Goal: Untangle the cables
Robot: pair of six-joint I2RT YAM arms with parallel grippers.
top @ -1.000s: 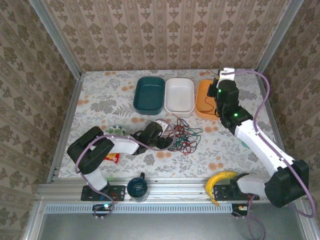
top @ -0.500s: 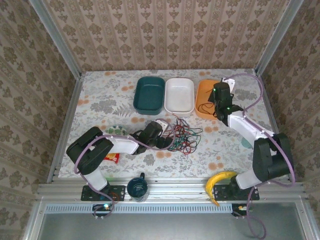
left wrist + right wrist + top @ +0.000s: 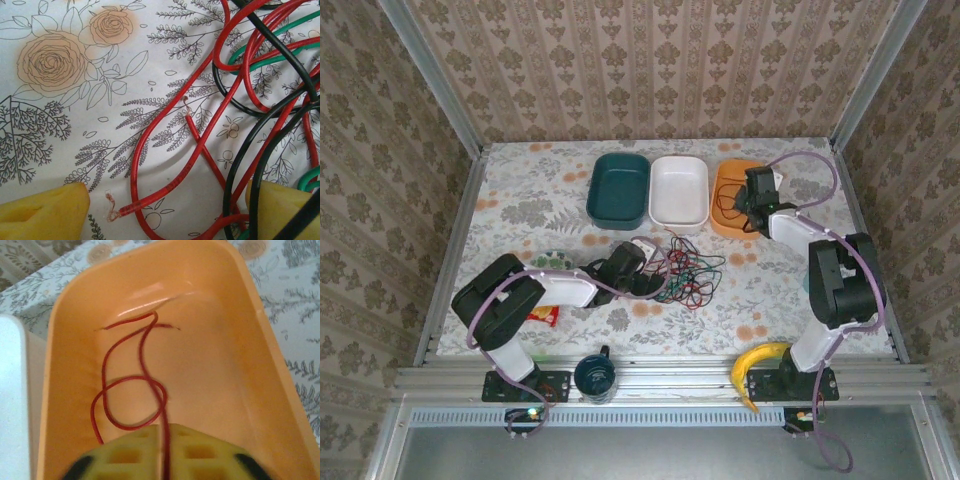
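Cables [image 3: 688, 275] tangled mid-tabletop [image 3: 520, 190]; one red cable [image 3: 131, 385] looped inside orange bin [image 3: 725, 190], far right. My left gripper [image 3: 165, 210] spread wide at tangle's left edge, bare room beyond. My right gripper [image 3: 162, 455] over bin, red cable running to it; cannot tell clenched or released. Right arm lower than a second ago.

Left claw [image 3: 162, 212], jaws wide apart

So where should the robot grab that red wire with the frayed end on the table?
Probably near its frayed loose end, coming straight down from above. That stretch of the red wire lies flat on the tablecloth, left of where the black wires cross, and the left gripper is open on either side of it.
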